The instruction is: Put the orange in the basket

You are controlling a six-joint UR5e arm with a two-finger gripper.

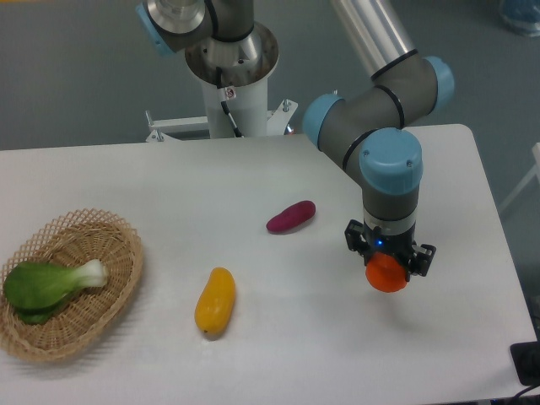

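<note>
The arm reaches over the white table (pixel 253 177) from its pedestal (pixel 229 84) at twelve o'clock, its grey tubes and blue-capped joints bending down toward four o'clock. At the end, the gripper (pixel 387 272) points straight down, and the orange (pixel 387 273) sits between its black fingers (pixel 355 239), which close in on either side of the fruit. The grip looks narrow and snug around the ball, with the fruit's lower half showing below the fingers. The orange is lifted well clear of the tabletop.

The basket (pixel 126 253) lies well apart from it, over at eight o'clock near the table's left edge. It is a shallow oval of tan wicker, and a leafy green vegetable (pixel 42 287) with a pale stalk lies inside, filling much of its left half.

Between basket and gripper are two other pieces. A yellow fruit (pixel 215 301), long and rounded, lies at about six o'clock, nearer the basket than the gripper. A purple vegetable (pixel 291 216) lies near the centre of the table, tilted with its right end higher, above and to the right of the yellow fruit. The two are apart and touch nothing else.
</note>
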